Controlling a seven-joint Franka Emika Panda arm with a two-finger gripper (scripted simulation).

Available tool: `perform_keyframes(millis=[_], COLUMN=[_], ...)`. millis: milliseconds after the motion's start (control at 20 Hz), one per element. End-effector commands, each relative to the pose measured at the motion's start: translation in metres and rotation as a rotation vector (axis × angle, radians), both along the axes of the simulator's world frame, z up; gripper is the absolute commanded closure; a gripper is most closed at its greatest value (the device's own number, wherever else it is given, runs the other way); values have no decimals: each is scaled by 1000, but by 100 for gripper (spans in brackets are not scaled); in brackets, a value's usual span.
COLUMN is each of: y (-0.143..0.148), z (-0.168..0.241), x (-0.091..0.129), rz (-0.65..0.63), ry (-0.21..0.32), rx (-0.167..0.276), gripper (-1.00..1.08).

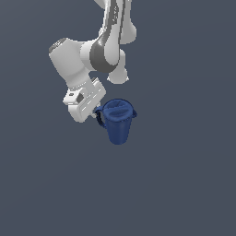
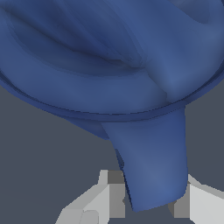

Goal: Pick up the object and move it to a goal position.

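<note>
Fingers [image 2: 151,205] clamped on pitcher [image 1: 118,120] handle [image 1: 99,116], at pitcher's 9 o'clock in exterior view. Grasp apparently done; transfer to goal remained, goal not visible.

I see simulator render, not real room: flat grey-blue backdrop, no furnishings, smooth-shaded white arm [image 1: 87,55], blocky untextured surfaces.
</note>
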State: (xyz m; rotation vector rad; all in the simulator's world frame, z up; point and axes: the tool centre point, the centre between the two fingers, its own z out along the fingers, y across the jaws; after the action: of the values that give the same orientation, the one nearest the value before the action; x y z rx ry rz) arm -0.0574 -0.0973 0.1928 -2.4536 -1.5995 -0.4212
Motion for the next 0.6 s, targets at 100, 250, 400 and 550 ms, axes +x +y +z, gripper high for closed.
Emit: perform_keyframes(millis=[100, 250, 400, 550], y=[0, 0, -2, -4], z=[0, 3, 10, 21], x=[0, 1, 5, 12], rz=[0, 0, 1, 1], ry=[0, 0, -1, -1], rx=[0, 0, 1, 2], gripper=[108, 108, 108, 108])
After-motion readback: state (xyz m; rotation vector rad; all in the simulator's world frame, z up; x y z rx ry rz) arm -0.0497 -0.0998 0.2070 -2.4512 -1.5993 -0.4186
